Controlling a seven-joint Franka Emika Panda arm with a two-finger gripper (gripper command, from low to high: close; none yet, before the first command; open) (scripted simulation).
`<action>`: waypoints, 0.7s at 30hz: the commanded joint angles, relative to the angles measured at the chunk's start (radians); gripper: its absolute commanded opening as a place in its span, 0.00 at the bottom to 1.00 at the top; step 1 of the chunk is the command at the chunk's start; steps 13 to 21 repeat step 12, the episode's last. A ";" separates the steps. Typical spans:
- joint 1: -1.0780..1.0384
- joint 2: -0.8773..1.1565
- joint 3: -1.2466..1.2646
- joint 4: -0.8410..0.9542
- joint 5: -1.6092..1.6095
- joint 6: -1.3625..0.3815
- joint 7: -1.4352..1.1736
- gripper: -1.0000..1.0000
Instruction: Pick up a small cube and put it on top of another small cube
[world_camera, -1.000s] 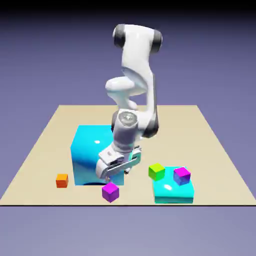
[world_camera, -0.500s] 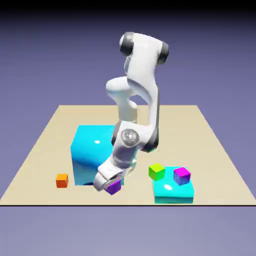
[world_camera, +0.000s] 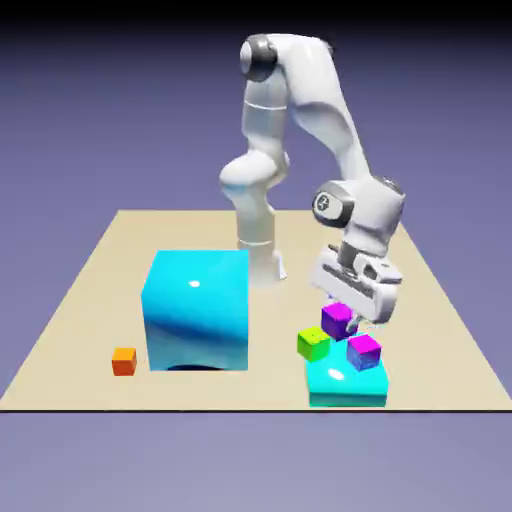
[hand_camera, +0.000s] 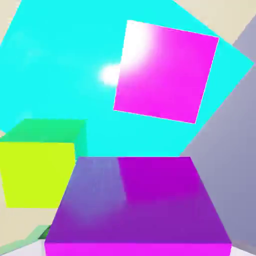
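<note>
Beige tabletop spreads across the middle of the exterior view, against a plain blue-violet backdrop that darkens toward the top. A large cyan block stands left of centre, with a tiny orange cube near its lower left corner. At lower right sits a low cyan slab carrying a lime-green cube and a magenta-topped cube. The white arm arches from the top middle down to the right. Its gripper is clenched on the small cube, held in the air beside and behind the lime-green cube. In the hand view the small cube fills the bottom centre, hiding the fingertips.
</note>
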 joint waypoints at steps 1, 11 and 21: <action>0.021 -0.025 -0.001 -0.013 -0.029 0.013 -0.044 0.00; -0.043 0.161 0.027 -0.015 0.020 0.211 -0.081 1.00; -0.029 0.125 0.022 -0.016 0.009 0.175 -0.077 1.00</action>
